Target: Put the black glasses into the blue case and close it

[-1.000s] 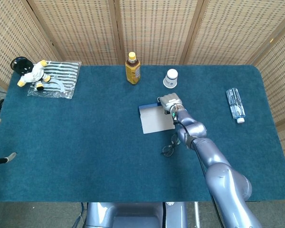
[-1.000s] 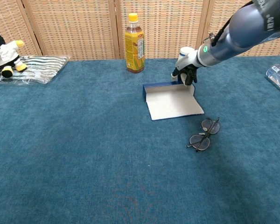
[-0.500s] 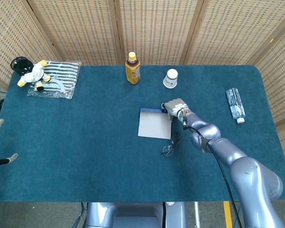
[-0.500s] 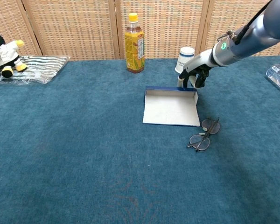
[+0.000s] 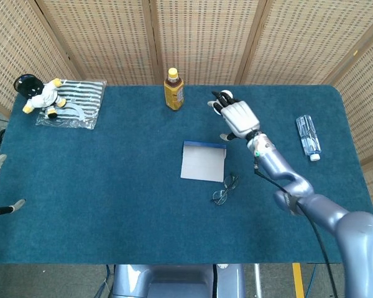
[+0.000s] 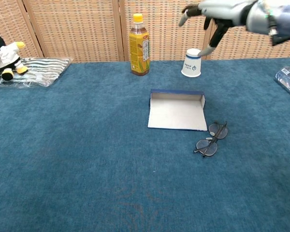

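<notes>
Right hand [image 5: 238,116] raised above table, fingers spread, empty

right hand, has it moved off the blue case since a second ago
Yes. The right hand has lifted off the blue case and now hangs open above the white cup, toward the table's far edge.

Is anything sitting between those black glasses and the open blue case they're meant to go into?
Nothing visible does. The black glasses lie on the table just beside the near right corner of the open blue case. The right hand is raised above, empty, fingers spread.
</notes>
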You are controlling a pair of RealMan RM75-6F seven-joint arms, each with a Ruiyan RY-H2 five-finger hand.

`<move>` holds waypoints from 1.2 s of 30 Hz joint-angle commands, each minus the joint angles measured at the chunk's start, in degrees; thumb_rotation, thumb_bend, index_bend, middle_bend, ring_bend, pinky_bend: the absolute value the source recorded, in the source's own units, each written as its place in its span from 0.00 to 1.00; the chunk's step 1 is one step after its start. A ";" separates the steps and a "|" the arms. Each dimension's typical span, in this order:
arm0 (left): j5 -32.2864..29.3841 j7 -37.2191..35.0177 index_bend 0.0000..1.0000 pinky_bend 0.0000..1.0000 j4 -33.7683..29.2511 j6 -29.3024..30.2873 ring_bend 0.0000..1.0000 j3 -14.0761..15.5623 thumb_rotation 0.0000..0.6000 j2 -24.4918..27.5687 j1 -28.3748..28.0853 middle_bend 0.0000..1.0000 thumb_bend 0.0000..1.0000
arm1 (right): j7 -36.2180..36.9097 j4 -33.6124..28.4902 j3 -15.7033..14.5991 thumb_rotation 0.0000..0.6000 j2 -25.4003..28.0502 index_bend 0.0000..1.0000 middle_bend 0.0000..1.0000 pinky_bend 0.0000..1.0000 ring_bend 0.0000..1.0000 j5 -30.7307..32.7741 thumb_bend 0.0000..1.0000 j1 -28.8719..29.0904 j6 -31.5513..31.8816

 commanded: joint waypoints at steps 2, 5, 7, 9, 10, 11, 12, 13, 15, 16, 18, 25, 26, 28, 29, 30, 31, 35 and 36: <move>0.07 0.43 0.00 0.00 -0.11 0.28 0.00 0.19 1.00 -0.07 0.13 0.00 0.00 | 10.00 -9.27 -12.04 1.00 8.50 0.25 0.00 0.25 0.00 -21.22 0.16 -13.38 19.43; 0.15 0.86 0.00 0.00 -0.22 0.49 0.00 0.30 1.00 -0.26 0.17 0.00 0.00 | 8.75 -9.88 -13.03 1.00 8.39 0.26 0.00 0.25 0.00 -23.73 0.16 -15.33 22.64; 0.20 1.43 0.00 0.00 -0.30 0.42 0.00 0.46 1.00 -0.49 0.09 0.00 0.00 | 6.24 -9.45 -13.53 1.00 7.64 0.26 0.00 0.25 0.00 -25.82 0.16 -16.02 23.96; 0.40 1.87 0.00 0.00 -0.46 0.45 0.00 0.63 1.00 -0.68 0.04 0.00 0.00 | 3.94 -8.43 -13.78 1.00 6.46 0.27 0.00 0.25 0.00 -27.45 0.16 -16.39 24.55; 0.49 2.03 0.00 0.00 -0.54 0.54 0.00 0.68 1.00 -0.73 0.05 0.00 0.00 | 3.33 -8.08 -13.90 1.00 6.02 0.28 0.00 0.25 0.00 -27.98 0.17 -16.46 24.50; 0.59 2.15 0.00 0.00 -0.64 0.63 0.00 0.73 1.00 -0.77 0.07 0.00 0.00 | 2.79 -7.82 -14.02 1.00 5.60 0.28 0.00 0.25 0.00 -28.47 0.17 -16.46 24.30; 0.72 2.30 0.00 0.00 -0.79 0.81 0.00 0.77 1.00 -0.81 0.11 0.00 0.00 | 2.14 -7.55 -14.14 1.00 5.02 0.29 0.00 0.25 0.00 -29.05 0.18 -16.43 24.02; 0.81 2.40 0.00 0.00 -0.87 0.96 0.00 0.81 1.00 -0.81 0.17 0.00 0.00 | 1.45 -7.29 -14.19 1.00 4.50 0.29 0.00 0.25 0.00 -29.53 0.19 -16.34 23.75; 0.87 2.54 0.00 0.00 -0.94 1.13 0.00 0.86 1.00 -0.86 0.23 0.00 0.00 | 0.50 -6.76 -14.04 1.00 3.79 0.31 0.00 0.24 0.00 -30.00 0.22 -16.25 23.50; 0.87 2.65 0.00 0.00 -0.96 1.25 0.00 0.87 1.00 -0.89 0.27 0.00 0.00 | -0.12 -6.35 -13.93 1.00 3.33 0.32 0.00 0.21 0.00 -30.29 0.23 -16.19 23.37; 0.89 2.88 0.00 0.00 -1.03 1.45 0.00 0.94 1.00 -0.93 0.37 0.00 0.00 | -1.74 -5.16 -13.57 1.00 2.29 0.32 0.00 0.12 0.00 -30.75 0.25 -15.96 22.89; 1.00 2.50 0.00 0.00 -1.02 1.48 0.00 1.13 1.00 -0.78 0.53 0.00 0.00 | -3.57 -2.93 -12.44 1.00 -0.50 0.34 0.00 0.03 0.00 -29.61 0.26 -15.15 18.71; 0.99 2.42 0.00 0.00 -1.01 1.45 0.00 1.15 1.00 -0.73 0.54 0.00 0.00 | -3.94 -2.59 -12.24 1.00 -0.89 0.34 0.00 0.01 0.00 -29.42 0.26 -15.00 18.10; 0.88 2.30 0.00 0.00 -1.07 1.31 0.00 1.20 1.00 -0.57 0.58 0.00 0.00 | -4.68 -1.50 -11.90 1.00 -2.04 0.34 0.00 0.01 0.00 -28.73 0.26 -14.49 15.82; 0.84 2.20 0.00 0.00 -1.06 1.29 0.00 1.23 1.00 -0.51 0.61 0.00 0.00 | -4.96 -0.88 -11.74 1.00 -2.63 0.34 0.00 0.01 0.00 -28.45 0.26 -14.35 15.04; 0.83 2.13 0.00 0.00 -1.01 1.28 0.00 1.24 1.00 -0.49 0.64 0.00 0.00 | -5.06 -0.47 -11.66 1.00 -3.02 0.35 0.00 0.01 0.00 -28.33 0.26 -14.30 14.69; 0.80 2.07 0.00 0.00 -0.97 1.27 0.00 1.23 1.00 -0.50 0.64 0.00 0.00 | -5.04 -0.12 -11.60 1.00 -3.37 0.35 0.00 0.01 0.00 -28.25 0.26 -14.28 14.47; 0.60 1.83 0.00 0.00 -0.84 1.00 0.00 1.21 1.00 -0.41 0.57 0.00 0.00 | -5.01 1.26 -11.84 1.00 -4.26 0.36 0.00 0.01 0.00 -28.43 0.26 -14.20 13.82; 0.57 1.79 0.00 0.00 -0.81 0.91 0.00 1.22 1.00 -0.41 0.55 0.00 0.00 | -4.87 1.46 -11.92 1.00 -4.37 0.37 0.00 0.01 0.00 -28.50 0.26 -14.20 13.77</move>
